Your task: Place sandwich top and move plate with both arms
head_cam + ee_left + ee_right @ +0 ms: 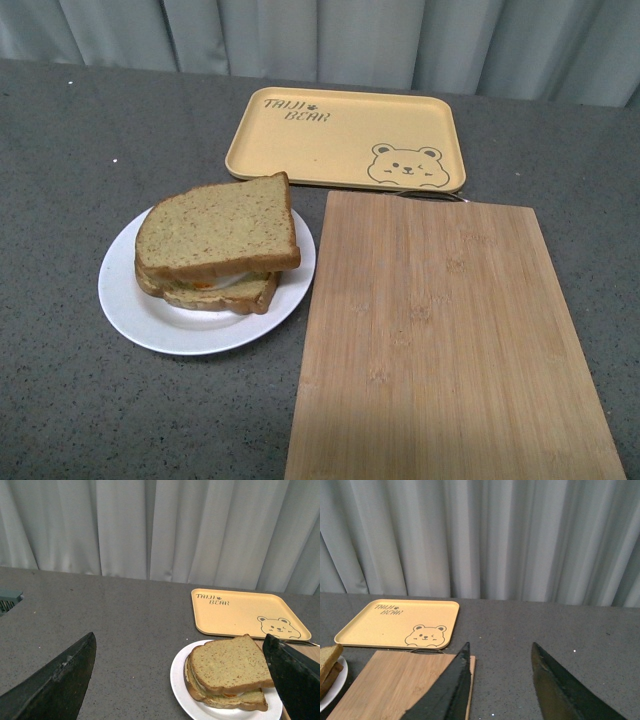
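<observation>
The sandwich top (218, 226), a brown speckled bread slice, lies on the stacked sandwich on the round white plate (135, 305) at the table's left. It also shows in the left wrist view (227, 663) on the plate (178, 679). My left gripper (179, 642) is open and empty, pulled back above the table with the sandwich between its fingertips (80, 655) in that view. My right gripper (500, 650) is open and empty, over the grey table beside the cutting board's right edge. Neither arm shows in the front view.
A bamboo cutting board (440, 340) lies right of the plate, close to its rim. A yellow bear-print tray (345, 135) sits behind both, also in the wrist views (245, 612) (395, 622). Grey curtains hang behind the grey table (60, 180).
</observation>
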### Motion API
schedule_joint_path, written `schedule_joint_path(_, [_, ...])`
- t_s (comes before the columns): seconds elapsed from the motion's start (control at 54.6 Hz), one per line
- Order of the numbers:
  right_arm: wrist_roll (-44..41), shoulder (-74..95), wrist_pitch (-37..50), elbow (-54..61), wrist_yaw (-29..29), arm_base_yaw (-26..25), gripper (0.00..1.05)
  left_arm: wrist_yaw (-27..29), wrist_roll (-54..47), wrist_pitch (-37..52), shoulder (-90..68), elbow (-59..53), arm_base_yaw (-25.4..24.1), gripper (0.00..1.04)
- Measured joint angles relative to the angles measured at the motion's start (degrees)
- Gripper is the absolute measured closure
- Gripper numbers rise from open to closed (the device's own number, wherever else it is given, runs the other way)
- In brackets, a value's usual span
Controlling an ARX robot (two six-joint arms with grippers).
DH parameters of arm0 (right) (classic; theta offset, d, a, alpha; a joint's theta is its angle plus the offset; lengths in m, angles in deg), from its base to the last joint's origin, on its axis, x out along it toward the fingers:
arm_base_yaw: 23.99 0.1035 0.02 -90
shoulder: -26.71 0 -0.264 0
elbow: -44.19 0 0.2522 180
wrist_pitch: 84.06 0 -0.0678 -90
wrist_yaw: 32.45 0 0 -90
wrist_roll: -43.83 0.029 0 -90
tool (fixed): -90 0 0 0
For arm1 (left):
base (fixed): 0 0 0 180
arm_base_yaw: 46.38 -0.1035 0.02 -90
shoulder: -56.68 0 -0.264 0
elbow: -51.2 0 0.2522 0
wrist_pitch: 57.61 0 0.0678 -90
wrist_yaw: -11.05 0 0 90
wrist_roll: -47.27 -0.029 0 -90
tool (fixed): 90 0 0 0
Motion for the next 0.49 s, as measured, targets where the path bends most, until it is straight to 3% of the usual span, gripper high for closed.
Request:
schedule_joint_path(0.165, [0.0,0.0,0.0,0.0,0.0,0.0,0.3,-0.15,0.0,-0.09,-0.07,0.04,-0.04,0.07])
schedule_joint_path(0.256, [0.0,0.0,0.0,0.0,-0.02,0.0,0.16,-5.14,8.92,-10.23,-8.28,4.07,-1.27,0.07])
schedule_joint_path(0.311, [0.02,0.0,0.0,0.0,-0.04,0.0,0.08,-5.11,14.56,-9.53,-14.91,4.55,-1.31,0.07])
schedule_joint_path(0.494, [0.02,0.0,0.0,0.0,0.0,-0.02,0.09,-7.54,29.22,5.31,-39.06,6.32,-1.29,0.07])
